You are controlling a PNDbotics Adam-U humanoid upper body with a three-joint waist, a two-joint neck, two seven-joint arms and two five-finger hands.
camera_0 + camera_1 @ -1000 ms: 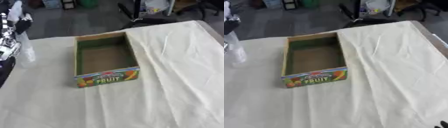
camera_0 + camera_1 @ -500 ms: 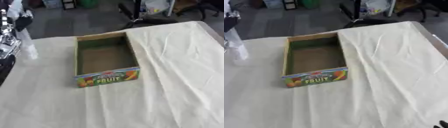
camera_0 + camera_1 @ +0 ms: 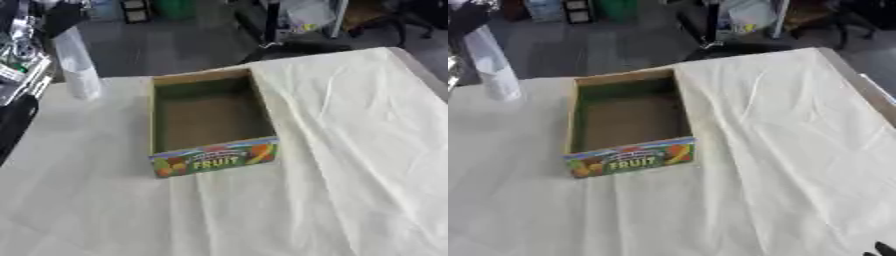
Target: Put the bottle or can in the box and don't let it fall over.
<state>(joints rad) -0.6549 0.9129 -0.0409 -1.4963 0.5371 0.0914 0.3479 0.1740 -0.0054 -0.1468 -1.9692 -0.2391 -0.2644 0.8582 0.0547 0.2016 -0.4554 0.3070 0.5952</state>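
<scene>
Here the table [image 3: 367, 165], draped in a creased cream cloth, fills most of both eye views, and the wide stretch along its right edge and the whole near part lie open. The box [image 3: 210, 122], an open cardboard tray with a green inner wall and a bright front panel reading FRUIT, sits left of the table's middle, its long axis running from the near edge toward the far edge, its printed short end facing the near edge. Nothing shows inside it but its brown floor.

The bottle [image 3: 77, 67], clear and pale, is at the far left corner of the table, well to the left of the box's far left corner and apart from it. Its long axis is nearly upright, leaning a little so the top tips toward the far left. The left hand [image 3: 61, 17] shows as a dark shape at the bottle's top, closed around its neck; the fingers themselves are too blurred to make out singly. Whether the bottle's base touches the cloth cannot be told.

Silver and black parts of the left arm [image 3: 19, 55] crowd the table's left edge, beside the bottle. Past the far edge lie a grey floor and dark furniture. Of the right hand [image 3: 878, 249] only dark fingertips show at the near right corner of the right eye view; its state cannot be told.
</scene>
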